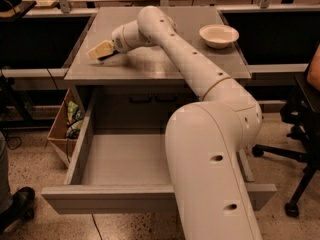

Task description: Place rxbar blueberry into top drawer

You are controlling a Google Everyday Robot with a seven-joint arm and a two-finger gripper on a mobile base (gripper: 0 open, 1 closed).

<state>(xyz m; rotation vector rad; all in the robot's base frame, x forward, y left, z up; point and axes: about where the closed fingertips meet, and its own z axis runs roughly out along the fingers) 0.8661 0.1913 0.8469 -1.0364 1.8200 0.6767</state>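
Speckled flooring [131, 228] is running under a grey cabinet [165, 91] that is standing among dark workbenches; we are looking down on its flat top [150, 66] from the front. The top drawer [100, 199] is standing pulled well out toward us, its plain front panel nearest and its grey floor showing behind it. The robot's pale arm [195, 64] is rising large in the foreground on the right of the drawer and reaching back and leftward across the cabinet top. The gripper [101, 51] is sitting low over the left part of that top, near the left edge; we cannot tell how far open it is, nor whether it is holding anything. We are not making out the rxbar blueberry plainly; only a dark sliver [109, 58] is showing beneath the gripper against the top, and we cannot tell whether that is the bar or shadow. A white bowl [218, 35] is resting upright on the right rear part of the top, well apart from the gripper. A cardboard box [59, 134] is leaning just beside the cabinet's left side with something green [74, 120] in it; a black office chair [299, 149] is standing at the right; a dark shoe [19, 204] is showing at the lower left.
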